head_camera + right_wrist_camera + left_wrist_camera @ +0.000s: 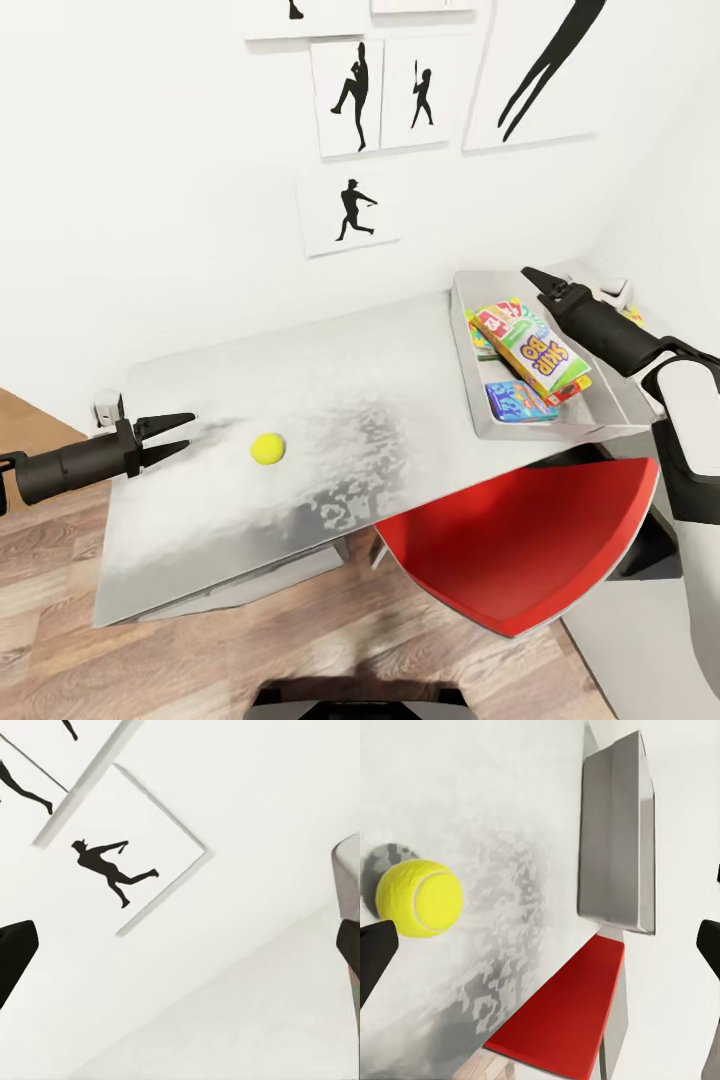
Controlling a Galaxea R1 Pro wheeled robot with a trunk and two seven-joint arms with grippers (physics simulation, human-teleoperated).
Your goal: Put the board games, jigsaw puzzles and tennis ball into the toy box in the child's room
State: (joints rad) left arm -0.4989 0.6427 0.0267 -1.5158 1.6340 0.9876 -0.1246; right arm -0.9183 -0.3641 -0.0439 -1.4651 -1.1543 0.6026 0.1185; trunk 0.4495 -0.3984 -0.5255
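While my left gripper point(178, 437) hovers with jaws spread wide, the tennis ball point(267, 448) sits on the table point(330, 390) just ahead of its fingertips, untouched. My right gripper point(540, 283) hangs with jaws spread wide above the toy box point(470, 340), the Skip-Bo box point(532, 349) just beneath them.

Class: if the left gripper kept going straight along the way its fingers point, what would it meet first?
Probably the tennis ball on the table. The open left gripper points toward it with nothing between, though the left wrist view shows the ball off-centre, so it might only graze it.
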